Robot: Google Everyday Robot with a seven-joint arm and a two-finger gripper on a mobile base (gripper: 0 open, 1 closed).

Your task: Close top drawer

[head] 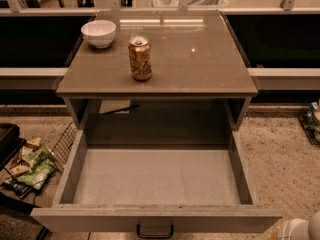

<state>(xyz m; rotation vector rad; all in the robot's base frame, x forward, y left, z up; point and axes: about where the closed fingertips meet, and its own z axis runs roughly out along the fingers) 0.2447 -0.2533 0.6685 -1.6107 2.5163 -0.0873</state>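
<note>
The top drawer [100, 219] of the grey-beige cabinet is pulled far out toward me and its inside is empty. Its flat front runs along the bottom of the view, with a small black handle [155, 231] at the centre. My gripper [300, 230] shows only as a pale rounded shape in the bottom right corner, just right of the drawer front's right end and mostly out of frame. It does not touch the drawer.
On the cabinet top [200, 64] stand a white bowl [99, 33] at the back left and a gold can [140, 59] near the front. A wire basket with snack bags [32, 166] sits on the floor at the left. Speckled floor lies to the right.
</note>
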